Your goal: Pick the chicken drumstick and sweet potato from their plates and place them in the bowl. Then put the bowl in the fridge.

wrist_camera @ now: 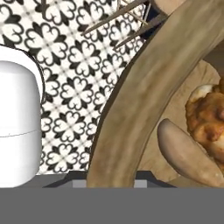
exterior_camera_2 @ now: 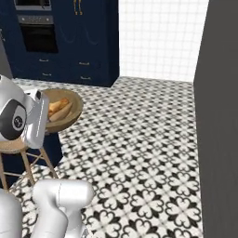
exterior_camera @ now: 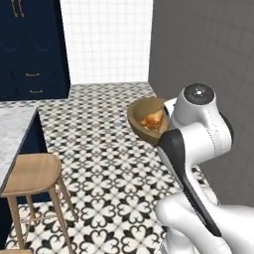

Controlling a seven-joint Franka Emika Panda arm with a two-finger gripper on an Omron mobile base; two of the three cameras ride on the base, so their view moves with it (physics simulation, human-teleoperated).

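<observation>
Hand view: jaws closed on the thick rim of the bowl [wrist_camera: 144,92], fingertips hidden under it, so hold judged from the rim running straight up from between them. Inside the bowl, drumstick [wrist_camera: 210,118] touching the sweet potato [wrist_camera: 188,157], both lying against the bowl's floor. Beyond the rim, patterned floor [wrist_camera: 74,65] and wooden stool legs [wrist_camera: 118,17]. Left base view: bowl [exterior_camera: 144,119] held aloft at the arm's end, tilted, drumstick [exterior_camera: 151,120] showing inside; gripper itself hidden behind the arm's white links. Grey wall [exterior_camera: 203,44] just right of the bowl; stool [exterior_camera: 32,173] and marble counter [exterior_camera: 12,134] well left of it. Right base view: bowl [exterior_camera_2: 69,118] above the stool, navy cabinets [exterior_camera_2: 83,37] and oven [exterior_camera_2: 39,32] behind.
</observation>
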